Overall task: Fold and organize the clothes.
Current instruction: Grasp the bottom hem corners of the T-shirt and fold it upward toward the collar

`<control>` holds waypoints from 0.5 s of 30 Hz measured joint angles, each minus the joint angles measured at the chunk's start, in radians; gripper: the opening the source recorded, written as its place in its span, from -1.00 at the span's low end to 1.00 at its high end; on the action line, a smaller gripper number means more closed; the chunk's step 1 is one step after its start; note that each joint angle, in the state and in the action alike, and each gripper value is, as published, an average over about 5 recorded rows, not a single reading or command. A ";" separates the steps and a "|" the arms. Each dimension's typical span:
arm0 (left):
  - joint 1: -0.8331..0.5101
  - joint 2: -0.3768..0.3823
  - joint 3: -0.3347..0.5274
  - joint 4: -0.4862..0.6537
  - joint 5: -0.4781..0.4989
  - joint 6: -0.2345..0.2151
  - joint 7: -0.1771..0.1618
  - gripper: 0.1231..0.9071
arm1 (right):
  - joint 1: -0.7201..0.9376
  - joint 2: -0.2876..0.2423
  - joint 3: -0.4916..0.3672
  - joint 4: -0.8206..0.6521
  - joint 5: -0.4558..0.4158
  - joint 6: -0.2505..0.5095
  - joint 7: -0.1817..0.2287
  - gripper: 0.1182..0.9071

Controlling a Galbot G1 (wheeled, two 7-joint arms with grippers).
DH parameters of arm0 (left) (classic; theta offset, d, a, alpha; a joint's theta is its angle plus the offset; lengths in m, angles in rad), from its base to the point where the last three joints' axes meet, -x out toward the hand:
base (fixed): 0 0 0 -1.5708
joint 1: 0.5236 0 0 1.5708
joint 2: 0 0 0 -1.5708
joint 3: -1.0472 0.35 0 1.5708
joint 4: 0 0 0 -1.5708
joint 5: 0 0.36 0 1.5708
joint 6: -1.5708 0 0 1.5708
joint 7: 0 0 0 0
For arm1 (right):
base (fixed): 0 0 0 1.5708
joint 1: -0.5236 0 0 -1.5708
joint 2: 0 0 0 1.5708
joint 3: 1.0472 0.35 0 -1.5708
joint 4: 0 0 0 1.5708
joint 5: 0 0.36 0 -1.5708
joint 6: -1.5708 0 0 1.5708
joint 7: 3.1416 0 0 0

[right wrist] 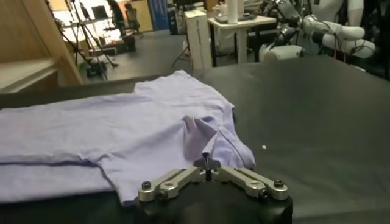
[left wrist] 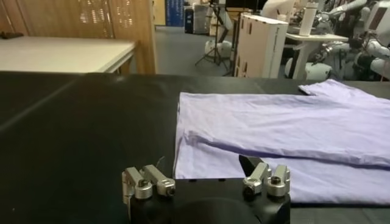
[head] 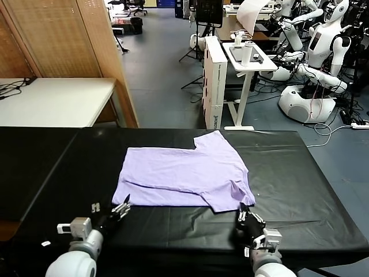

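The clothes are one lavender T-shirt (head: 184, 173) lying flat on the black table (head: 300, 190), with its near part folded over and one sleeve pointing to the far right. My right gripper (head: 243, 209) is at the shirt's near right corner. In the right wrist view the right gripper (right wrist: 207, 161) is shut, its tips pinching the puckered edge of the T-shirt (right wrist: 122, 128). My left gripper (head: 124, 206) rests at the near left corner. In the left wrist view the left gripper (left wrist: 201, 170) is open and empty just short of the T-shirt (left wrist: 280, 122).
Beyond the black table stand a white table (head: 52, 101) at far left, a wooden screen (head: 86, 46), a white stand with a bottle (head: 248, 57) and other robots (head: 323, 57). A small white speck (right wrist: 262, 147) lies on the cloth to the shirt's right.
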 joint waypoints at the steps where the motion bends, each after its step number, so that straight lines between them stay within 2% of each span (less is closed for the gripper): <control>1: 0.001 -0.001 0.000 0.000 0.002 0.000 0.000 1.00 | 0.016 0.000 -0.001 -0.005 0.022 0.002 0.002 -0.94; 8: 0.021 -0.002 -0.009 -0.014 0.013 0.000 0.000 1.00 | 0.153 0.003 -0.035 -0.072 0.105 0.040 0.006 -0.94; 15: 0.049 -0.005 -0.031 -0.030 0.024 -0.005 0.000 1.00 | 0.273 0.023 -0.090 -0.162 0.125 0.056 0.007 -0.94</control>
